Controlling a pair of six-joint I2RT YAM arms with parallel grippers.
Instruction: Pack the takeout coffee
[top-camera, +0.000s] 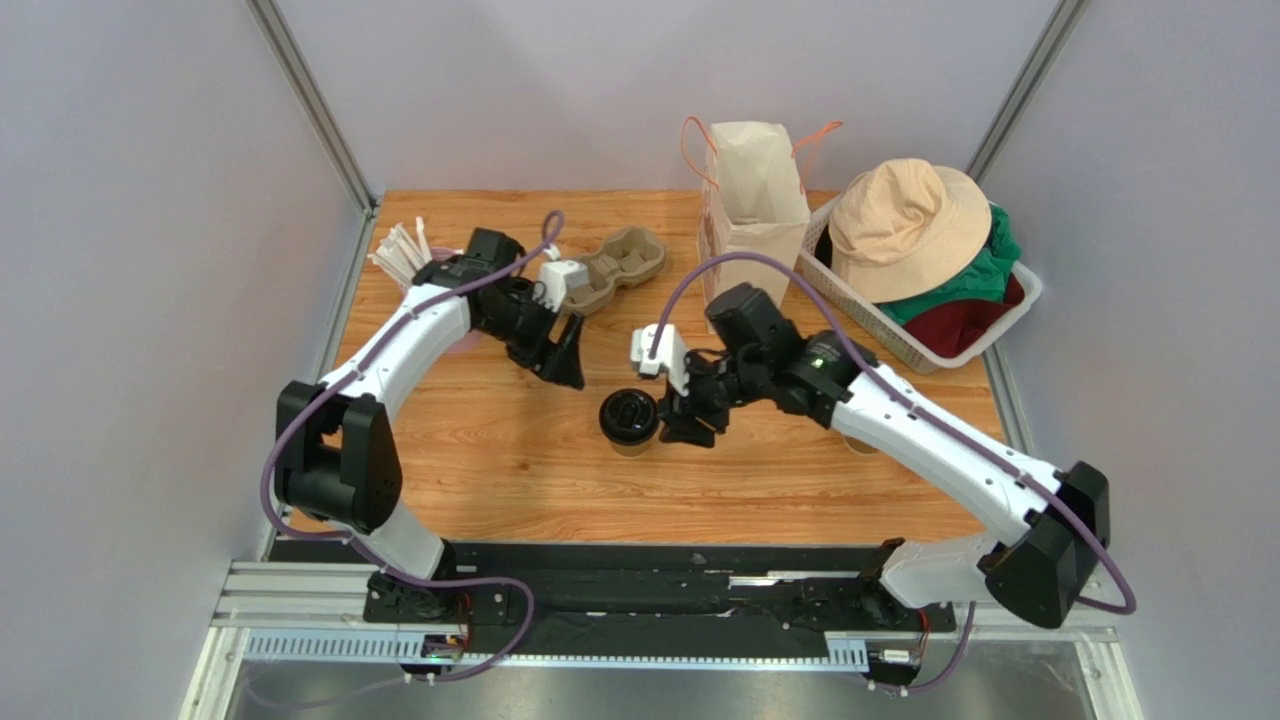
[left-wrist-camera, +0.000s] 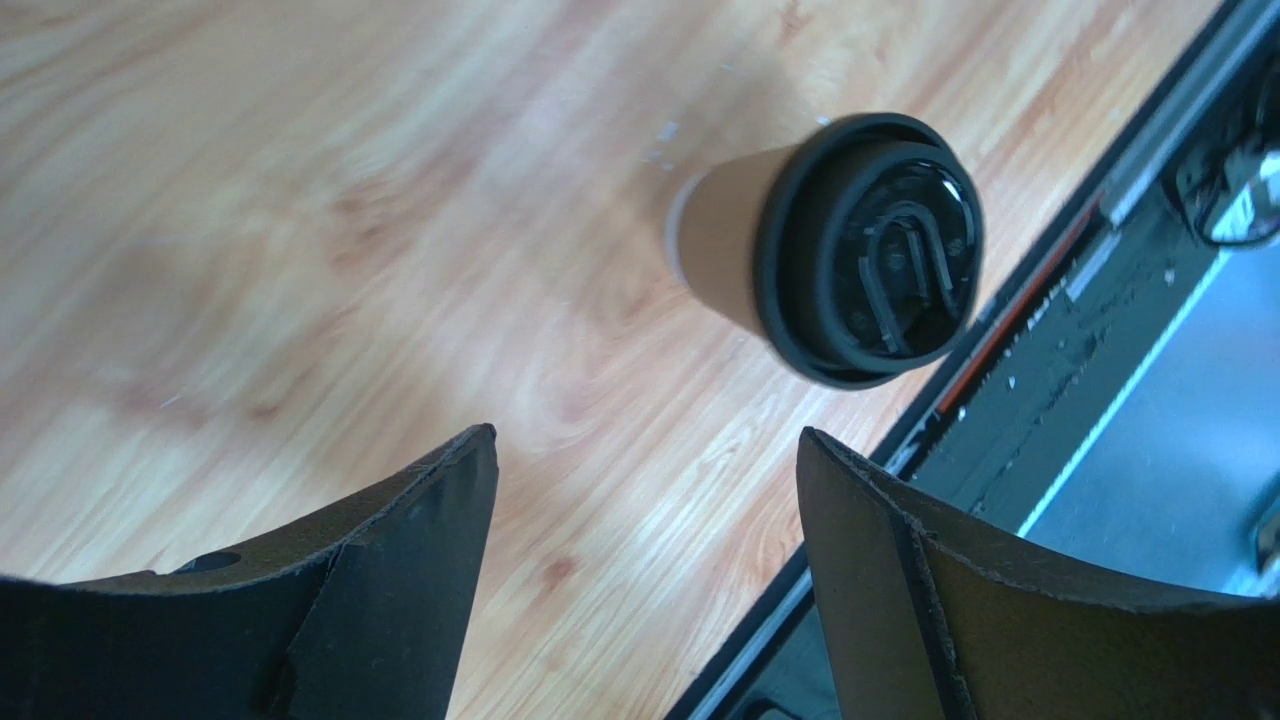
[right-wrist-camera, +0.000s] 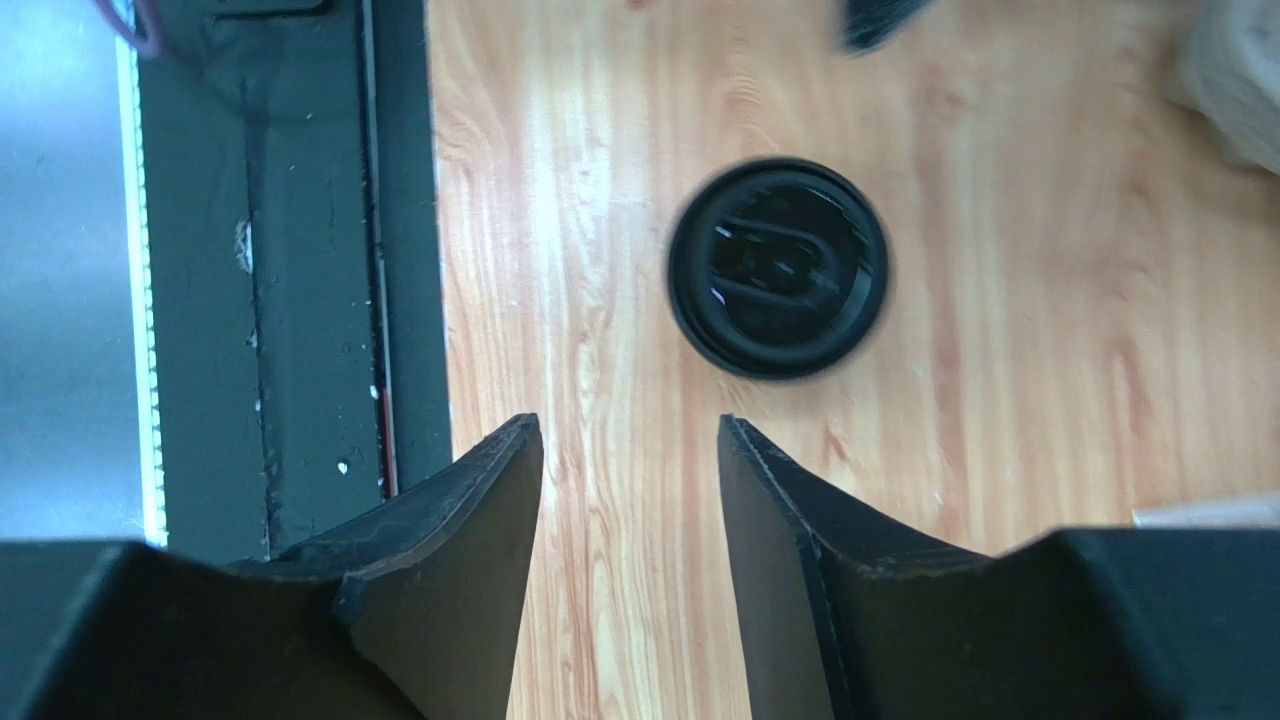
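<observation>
Takeout coffee (top-camera: 628, 417) stands upright on wooden table (top-camera: 511, 480), grey walls (top-camera: 150, 225) around.

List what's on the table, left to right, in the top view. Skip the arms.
White sticks → takeout coffee → paper bag → white basket holding a tan hat.

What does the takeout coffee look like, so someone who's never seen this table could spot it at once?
Look at the wooden table, around its middle. Right beside the right gripper stands the takeout coffee: a small brown paper cup with a round black lid. It stands alone on bare wood, in front of the cardboard cup carrier and paper bag.
</observation>
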